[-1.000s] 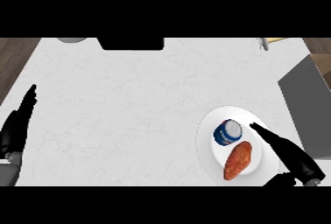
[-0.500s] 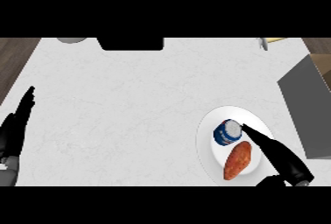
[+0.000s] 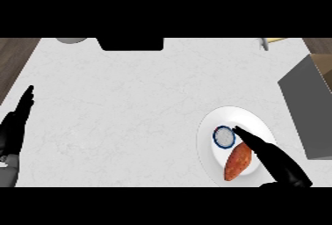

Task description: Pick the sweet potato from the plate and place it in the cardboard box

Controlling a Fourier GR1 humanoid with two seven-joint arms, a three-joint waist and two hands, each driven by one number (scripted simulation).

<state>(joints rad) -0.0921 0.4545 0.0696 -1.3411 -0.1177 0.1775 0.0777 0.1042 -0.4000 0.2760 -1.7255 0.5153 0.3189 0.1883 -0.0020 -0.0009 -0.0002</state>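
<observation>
An orange sweet potato (image 3: 238, 161) lies on a white plate (image 3: 220, 118) at the lower right of the counter. A small blue can (image 3: 224, 136) stands on the same plate, just above the potato. My right hand (image 3: 272, 159) stretches over the plate with straight fingers, its tips by the can, lying along the potato's right side. It holds nothing. The cardboard box (image 3: 311, 105) stands at the right edge, grey-sided, partly cut off. My left hand (image 3: 14, 127) rests open at the left edge, fingers up.
A black object (image 3: 130, 43) sits at the counter's far edge, with a grey round thing (image 3: 70, 40) left of it. A small yellowish item (image 3: 272, 41) lies at the far right. Wood floor shows past the counter's left corner.
My right hand has shifted a little left over the plate, its tips now at the can's edge. The left hand has hardly moved.
</observation>
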